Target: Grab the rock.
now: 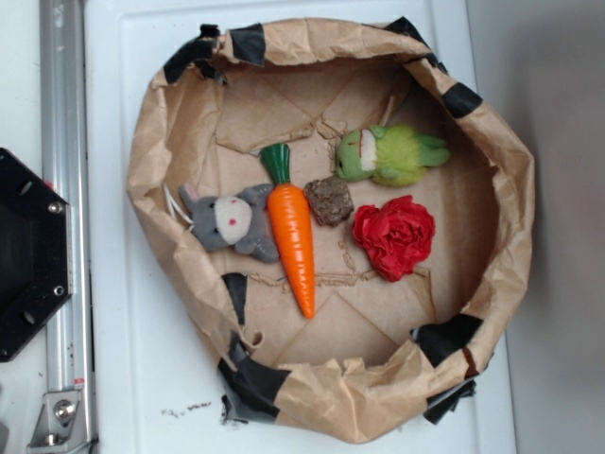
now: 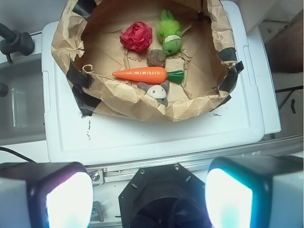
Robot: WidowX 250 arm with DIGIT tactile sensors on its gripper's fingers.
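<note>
The rock (image 1: pixel 328 200) is a small mottled brown-grey chunk on the floor of a brown paper basket (image 1: pixel 151 151), between the orange carrot (image 1: pixel 293 232) and the red fabric rose (image 1: pixel 395 236). In the wrist view the rock (image 2: pixel 156 58) lies just above the carrot (image 2: pixel 142 74). My gripper (image 2: pixel 149 199) is open and empty, its two pads wide apart at the bottom of the wrist view, high above the robot base and far from the basket. The gripper does not show in the exterior view.
A grey plush animal (image 1: pixel 230 220) lies left of the carrot and a green plush (image 1: pixel 388 154) above the rose. The basket's crumpled taped walls stand on a white lid (image 1: pixel 123 359). A metal rail (image 1: pixel 66 189) and the black robot base (image 1: pixel 28 255) are at the left.
</note>
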